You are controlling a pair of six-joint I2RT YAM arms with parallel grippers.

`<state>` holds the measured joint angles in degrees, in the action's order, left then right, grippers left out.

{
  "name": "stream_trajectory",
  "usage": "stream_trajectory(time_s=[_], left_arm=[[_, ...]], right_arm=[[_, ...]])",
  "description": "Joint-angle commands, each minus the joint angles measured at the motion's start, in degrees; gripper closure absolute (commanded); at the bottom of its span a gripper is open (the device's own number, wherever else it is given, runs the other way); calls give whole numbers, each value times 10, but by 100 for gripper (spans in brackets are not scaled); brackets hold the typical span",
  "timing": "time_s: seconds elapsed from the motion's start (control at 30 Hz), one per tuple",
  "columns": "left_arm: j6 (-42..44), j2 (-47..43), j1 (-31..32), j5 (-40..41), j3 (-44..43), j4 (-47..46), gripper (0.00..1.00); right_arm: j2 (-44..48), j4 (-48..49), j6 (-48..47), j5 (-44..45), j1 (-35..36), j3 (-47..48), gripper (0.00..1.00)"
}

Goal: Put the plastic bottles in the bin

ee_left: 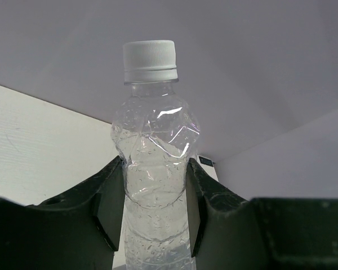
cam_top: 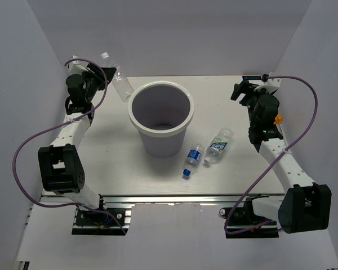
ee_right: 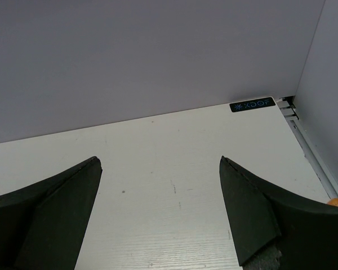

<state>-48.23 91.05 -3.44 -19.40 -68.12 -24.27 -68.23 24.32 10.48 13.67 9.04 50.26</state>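
The left pincer [ee_left: 155, 197] was clenched on the clear unlabelled bottle [ee_left: 155, 135], its dark fingers [ee_left: 110, 197] pressing the crinkled body from both sides below the shoulder, with the white cap [ee_left: 150, 61] standing free above them. In the overhead view this bottle hung at the far left of the counter [cam_top: 112, 163]. Its cap pointed towards the back wall and its lower end lay just beside the left rim of the bin [cam_top: 163, 145], outside it. Whether it touched the rim could not be told. The bin, a large round white bucket, stood upright near the middle of the counter, between the two arms. To its right, two more plastic bottles lay on their sides on the counter. The blue-labelled bottle [cam_top: 194, 160] lay near the foot of the bin with its blue cap towards the arms' bases. The green-and-white-labelled bottle [cam_top: 219, 145] lay just beside it, further right. A bit of the orange bottle [cam_top: 279, 118] showed at the outer side of the right arm, mostly hidden by it. The right pincer [ee_right: 159, 163] was released, its jaws spread wide and grasping nothing. It hovered over bare counter near the far right corner, where a small black sticker [ee_right: 251, 104] sat at the counter's back edge.
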Motion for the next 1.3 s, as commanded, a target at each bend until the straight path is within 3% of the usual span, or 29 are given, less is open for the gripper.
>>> stream_trajectory(time_s=[0.0, 0.33, 0.77, 0.87, 0.97, 1.0, 1.03, 1.1, 1.13, 1.17, 1.27], left_arm=[[17, -25, 7, -41, -41, 16, 100], [41, -11, 25, -66, -134, 58, 100], [116, 2, 162, -111, -263, 149, 100], [132, -3, 191, -126, -271, 187, 100], [152, -44, 217, -115, -213, 216, 100], [167, -53, 238, -102, -204, 235, 93], [196, -62, 249, -64, -195, 260, 73], [216, -88, 269, -42, -161, 294, 59], [213, -96, 269, -36, -150, 295, 48], [212, -104, 269, -25, -139, 295, 4], [215, -119, 269, 12, -133, 302, 2]], right_arm=[[-2, 41, -4, -1, 3, 30, 11], [13, 56, -35, 19, 3, 29, 11], [62, -6, -41, -1, 2, 23, 11], [63, -40, -43, 15, 3, 26, 11], [64, -57, -49, 20, 3, 19, 11], [64, -67, -50, 21, 3, 23, 11], [62, -77, -50, 21, 2, 26, 11], [63, -98, -44, 22, 2, 26, 11], [64, -104, -38, 29, 3, 26, 11], [64, -112, -34, 43, 3, 26, 11], [61, -181, 2, 89, 3, 45, 11]])
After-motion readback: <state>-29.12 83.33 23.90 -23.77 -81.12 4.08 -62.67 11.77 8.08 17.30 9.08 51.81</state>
